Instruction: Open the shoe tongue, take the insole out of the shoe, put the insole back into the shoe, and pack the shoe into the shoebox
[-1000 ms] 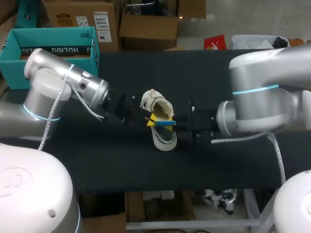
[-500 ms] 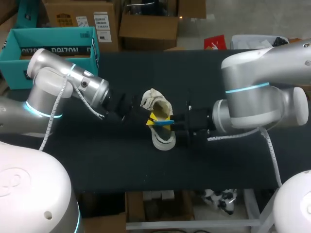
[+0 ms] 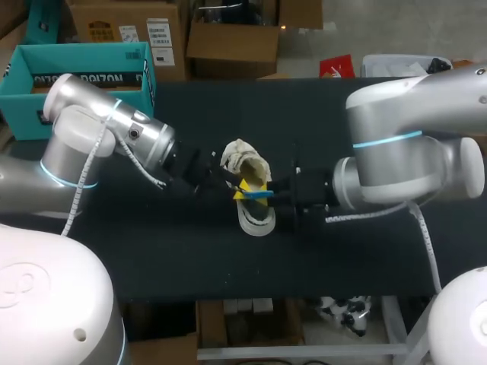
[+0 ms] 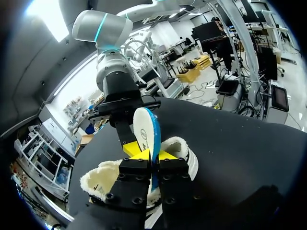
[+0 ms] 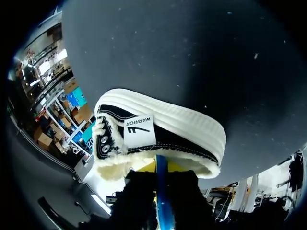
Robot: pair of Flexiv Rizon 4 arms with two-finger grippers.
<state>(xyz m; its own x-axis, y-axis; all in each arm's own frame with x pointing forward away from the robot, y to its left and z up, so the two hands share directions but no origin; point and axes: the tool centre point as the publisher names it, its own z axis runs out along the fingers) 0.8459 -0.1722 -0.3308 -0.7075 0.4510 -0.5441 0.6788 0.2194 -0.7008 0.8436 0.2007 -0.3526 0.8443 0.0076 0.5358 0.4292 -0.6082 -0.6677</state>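
A fleece-lined black shoe with a white sole (image 3: pixel 249 163) (image 5: pixel 168 127) lies in the middle of the dark table. Just over its opening a white insole with a blue edge (image 3: pixel 259 194) (image 4: pixel 145 125) (image 5: pixel 161 191) stands on edge. My left gripper (image 3: pixel 237 187) (image 4: pixel 152 155) is shut on one end of it, coming from the left. My right gripper (image 3: pixel 269 195) (image 5: pixel 160 167) is shut on the opposite end, facing the left one across the shoe. The teal shoebox (image 3: pixel 84 52) stands open at the table's far left corner.
The dark table (image 3: pixel 319 122) stretches wide around the shoe, with bare cloth ahead of it and toward the front edge. The left arm's elbow (image 3: pixel 84 114) sits close to the shoebox.
My left gripper drew back a little, then came in again toward the shoe. The right arm's body shifted slightly left. The insole stays over the shoe's opening.
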